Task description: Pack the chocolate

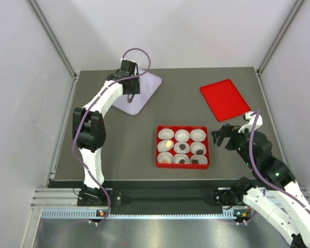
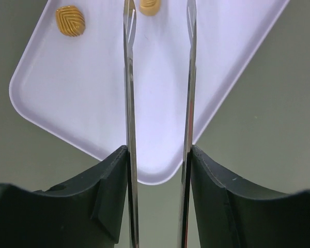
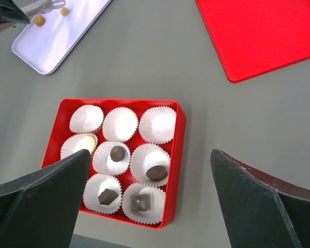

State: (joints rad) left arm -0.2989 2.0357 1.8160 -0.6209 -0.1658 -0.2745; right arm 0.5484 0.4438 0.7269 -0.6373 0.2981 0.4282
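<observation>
**Gripping tongs (image 2: 129, 103) over the tray (image 2: 82, 113)**

The left claw (image 2: 158, 155) is clamped on the tongs. Its black fingers (image 2: 111, 175) press against the outer faces of the two thin metal blades, which run forward side by side with a gap between them. The blade tips reach over the pale lilac tray. I cannot tell whether they touch its surface.

Two ridged caramel chocolates (image 2: 71, 20) lie on that tray. One lies to the left of the blades. The other is at the top edge of the wrist view, between the two tips. The tray lies at the far left of the grey table (image 1: 129, 144), with a rounded corner pointing back toward the claw.

The right claw (image 3: 150, 154) stands wide open and holds nothing. It hangs above the table just right of the red box (image 3: 178, 155).

The box sits near the middle of the table and holds nine white paper cups (image 3: 157, 124) in three rows.
- The far row of three is empty.
- The middle row has a tan piece in its left cup and a dark piece in each of the other two.
- The near row shows dark pieces in its middle and right cups.
- The near left cup is hidden by a finger in the wrist view but shows a tan piece from above.

A flat red lid (image 1: 225, 99) lies beyond the box at the far right, well apart from it.
</observation>
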